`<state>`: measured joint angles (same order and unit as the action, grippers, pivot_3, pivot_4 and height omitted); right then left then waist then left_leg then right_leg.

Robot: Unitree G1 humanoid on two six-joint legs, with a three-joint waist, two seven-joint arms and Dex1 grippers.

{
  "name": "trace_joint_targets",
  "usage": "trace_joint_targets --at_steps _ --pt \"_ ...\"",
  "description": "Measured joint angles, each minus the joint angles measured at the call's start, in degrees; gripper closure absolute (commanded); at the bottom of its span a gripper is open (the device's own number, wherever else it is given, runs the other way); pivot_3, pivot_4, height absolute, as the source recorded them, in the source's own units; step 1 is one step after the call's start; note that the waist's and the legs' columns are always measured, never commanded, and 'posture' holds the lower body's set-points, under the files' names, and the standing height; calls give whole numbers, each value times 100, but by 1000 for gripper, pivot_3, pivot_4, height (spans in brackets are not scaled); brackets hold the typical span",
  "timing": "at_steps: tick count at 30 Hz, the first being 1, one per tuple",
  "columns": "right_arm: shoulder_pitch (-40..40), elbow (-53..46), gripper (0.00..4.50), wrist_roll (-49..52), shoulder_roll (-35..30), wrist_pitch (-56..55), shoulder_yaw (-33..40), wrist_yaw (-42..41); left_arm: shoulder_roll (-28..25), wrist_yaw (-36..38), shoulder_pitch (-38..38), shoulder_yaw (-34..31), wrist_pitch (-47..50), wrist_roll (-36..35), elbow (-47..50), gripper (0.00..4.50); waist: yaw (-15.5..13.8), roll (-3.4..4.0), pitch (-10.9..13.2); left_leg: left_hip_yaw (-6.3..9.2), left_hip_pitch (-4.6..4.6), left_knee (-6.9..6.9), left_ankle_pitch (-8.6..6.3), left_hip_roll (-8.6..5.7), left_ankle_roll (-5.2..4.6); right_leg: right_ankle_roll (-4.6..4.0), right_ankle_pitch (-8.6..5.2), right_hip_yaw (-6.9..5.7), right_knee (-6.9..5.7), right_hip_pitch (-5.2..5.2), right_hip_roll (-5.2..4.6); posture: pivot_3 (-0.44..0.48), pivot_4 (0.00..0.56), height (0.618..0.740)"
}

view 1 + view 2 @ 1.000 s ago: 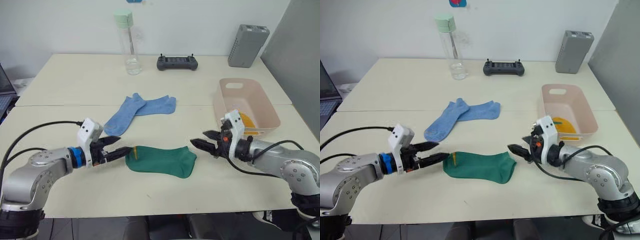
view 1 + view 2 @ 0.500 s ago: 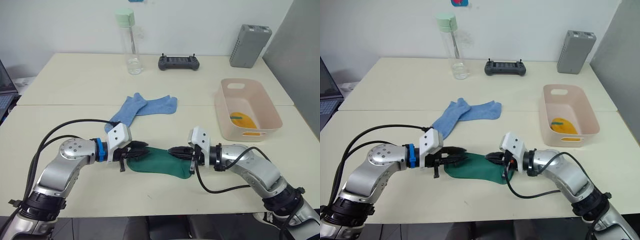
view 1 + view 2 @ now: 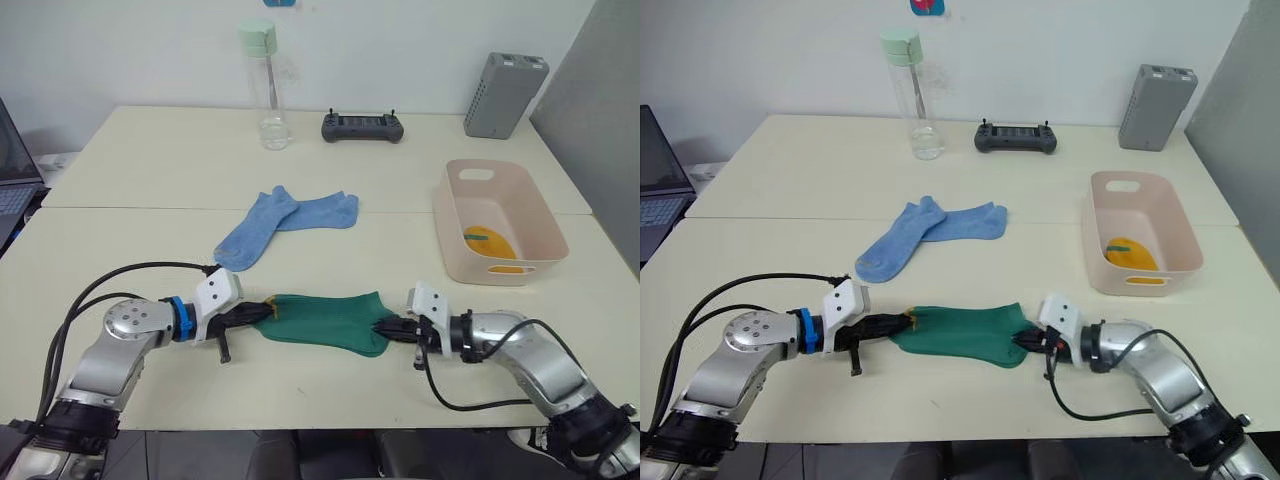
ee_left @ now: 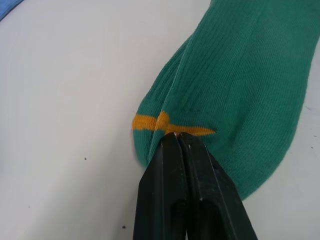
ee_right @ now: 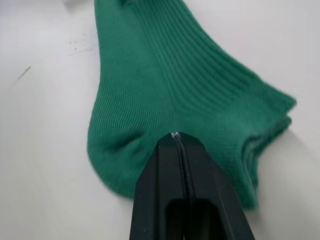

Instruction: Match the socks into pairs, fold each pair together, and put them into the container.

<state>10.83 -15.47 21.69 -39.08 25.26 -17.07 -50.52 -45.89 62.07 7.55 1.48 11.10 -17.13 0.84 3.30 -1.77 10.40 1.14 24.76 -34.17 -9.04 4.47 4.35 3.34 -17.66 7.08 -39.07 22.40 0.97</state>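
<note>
You have the left gripper [image 4: 176,136] clamped on the yellow-trimmed toe and the right gripper [image 5: 176,136] shut on top of the heel end of the stacked dark green knit socks [image 3: 325,321] at lower centre, likely readying a fold.

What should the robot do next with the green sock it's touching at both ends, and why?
Probably lift one end over to the other, folding it. The left gripper is shut on the green socks' yellow-trimmed toe and the right gripper on top of the cuff, still flat on the table.
</note>
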Motion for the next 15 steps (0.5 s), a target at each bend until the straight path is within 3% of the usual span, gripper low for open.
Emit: trace_joint_targets --at_steps 1,7,10,11,15 --pt "-48 -115 4500 102 -28 117 119 -14 -4 11 -58 -41 56 -55 58 4480 3 0 0 1 0 0 0 0 0 0 0 0 0 0 0 0 150 740" --pt "55 -978 2573 987 351 1245 972 636 -97 178 -166 -110 528 -320 627 4500 -1 -1 0 12 0 -7 0 0 0 2 1 -8 -1 -6 1 0 150 740" --pt "-178 -1152 1432 679 174 1510 903 998 -162 228 -115 -219 735 -482 921 4500 -35 -3 -1 9 1 -8 0 -4 1 -1 -1 -6 4 -6 -4 0 150 740" --pt "-222 -1150 1335 627 166 1541 886 1038 -165 227 -96 -230 761 -512 968 4500 -39 -2 -1 8 2 -8 0 -5 1 -1 -1 -5 4 -6 -5 0 150 740" --pt "-281 -1125 22 381 183 1749 653 1235 -158 216 19 -228 917 -574 1150 4500 -21 -2 -1 9 1 -9 0 -3 0 -1 -1 -5 3 -5 -3 0 150 740"
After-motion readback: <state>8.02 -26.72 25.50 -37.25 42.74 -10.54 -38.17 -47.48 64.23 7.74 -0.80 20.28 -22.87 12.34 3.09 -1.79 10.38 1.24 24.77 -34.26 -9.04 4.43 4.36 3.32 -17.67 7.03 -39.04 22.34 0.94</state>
